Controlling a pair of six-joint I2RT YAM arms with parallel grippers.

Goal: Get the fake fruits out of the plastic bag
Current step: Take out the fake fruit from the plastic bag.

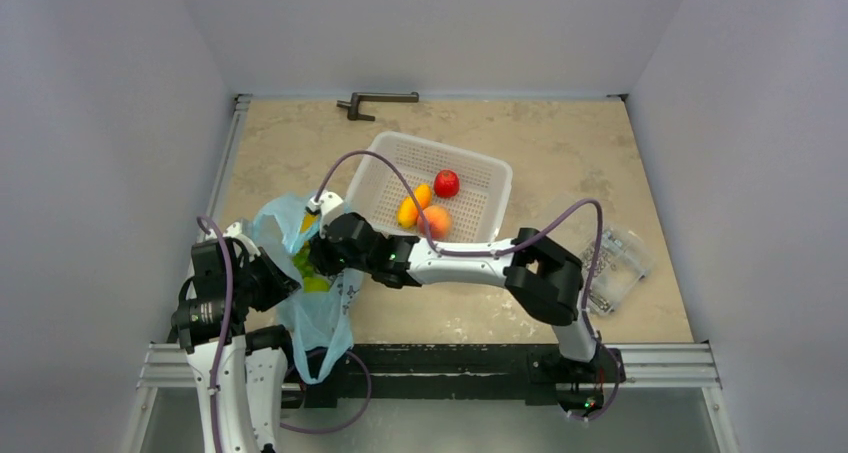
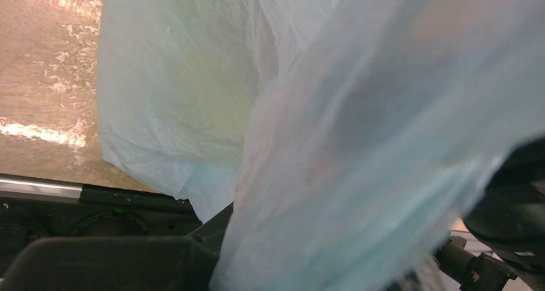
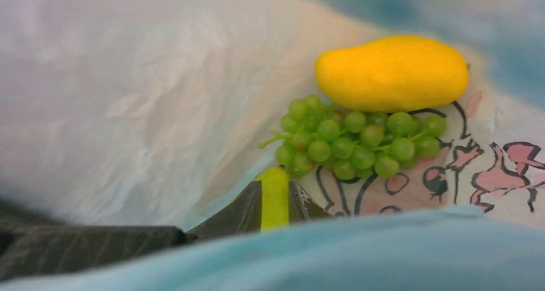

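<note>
The light blue plastic bag (image 1: 322,318) hangs over the near table edge, its mouth lifted by my left gripper (image 1: 276,275), which is shut on the bag's film (image 2: 360,143). My right gripper (image 1: 318,255) reaches into the bag. Inside, its jaws (image 3: 275,187) are slightly open around a narrow yellow-green fruit (image 3: 275,198). Just beyond lie a green grape bunch (image 3: 353,140) and a yellow oblong fruit (image 3: 392,72) on the pink cartoon print (image 3: 495,169). A fold of bag hides the lower part of the fingers.
A white perforated basket (image 1: 482,165) behind the right arm holds a red round fruit (image 1: 447,183), an orange-yellow oblong fruit (image 1: 413,205) and a peach (image 1: 435,221). A clear box of metal parts (image 1: 615,263) sits at the right. A dark bracket (image 1: 375,101) lies at the far edge.
</note>
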